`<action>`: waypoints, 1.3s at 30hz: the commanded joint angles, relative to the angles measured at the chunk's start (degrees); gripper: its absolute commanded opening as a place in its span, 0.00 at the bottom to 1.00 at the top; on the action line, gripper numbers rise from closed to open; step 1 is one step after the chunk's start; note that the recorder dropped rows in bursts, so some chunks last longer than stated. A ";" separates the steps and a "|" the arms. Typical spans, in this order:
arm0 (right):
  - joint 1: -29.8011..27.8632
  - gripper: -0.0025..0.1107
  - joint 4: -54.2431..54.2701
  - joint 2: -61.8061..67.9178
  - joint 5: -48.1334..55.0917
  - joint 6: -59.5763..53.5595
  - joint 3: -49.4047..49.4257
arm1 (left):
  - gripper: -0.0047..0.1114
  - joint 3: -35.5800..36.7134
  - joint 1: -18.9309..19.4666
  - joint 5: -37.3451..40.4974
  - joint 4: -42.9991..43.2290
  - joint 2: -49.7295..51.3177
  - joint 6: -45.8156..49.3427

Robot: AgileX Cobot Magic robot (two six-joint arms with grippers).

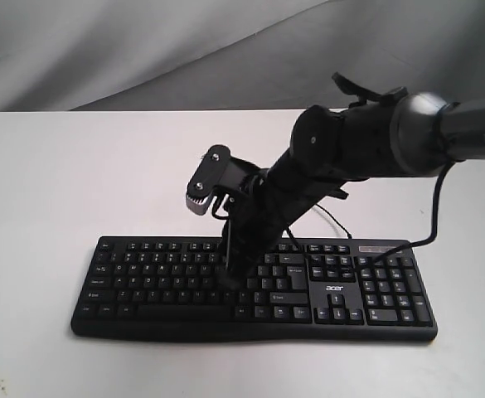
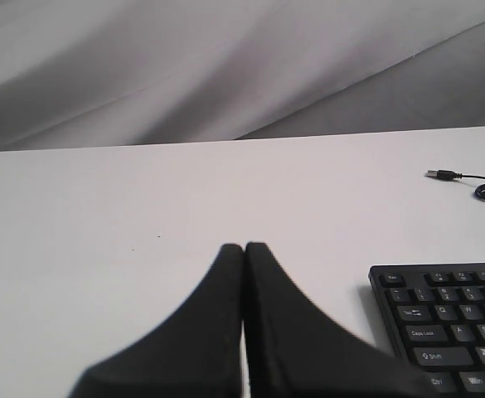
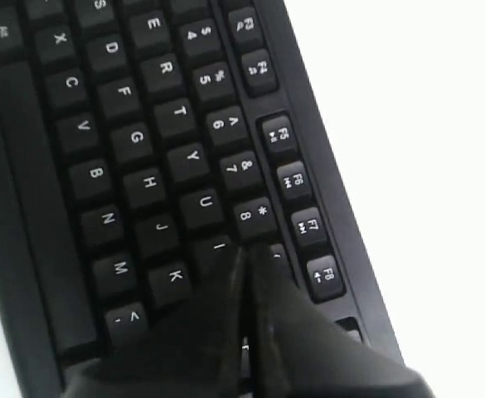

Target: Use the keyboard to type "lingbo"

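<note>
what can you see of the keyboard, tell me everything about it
The keyboard is a wide, black, plastic-looking full-size board with white legends, a number pad and a white acer logo. It lies flat on the white table, long side facing the exterior camera. Its thin black cable ends in a USB plug lying loose on the table. The right hand, shut, points down at the keys beside I; whether it presses one cannot be told.

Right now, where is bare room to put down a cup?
Bare table lies left of the keyboard and behind its left half. Crowded: over the keyboard's middle, where the right pincer stands, and behind its right half, where the cable runs.
</note>
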 commanded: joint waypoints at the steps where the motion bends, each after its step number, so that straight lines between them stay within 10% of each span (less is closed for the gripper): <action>1: -0.30 0.02 -0.72 -3.49 2.04 0.02 0.28 | 0.04 0.28 0.17 -0.72 -0.01 -0.21 -0.12; 39: -0.30 0.02 -2.90 -44.79 -3.52 16.06 0.28 | 0.04 0.28 0.17 -0.72 -0.01 -0.21 -0.12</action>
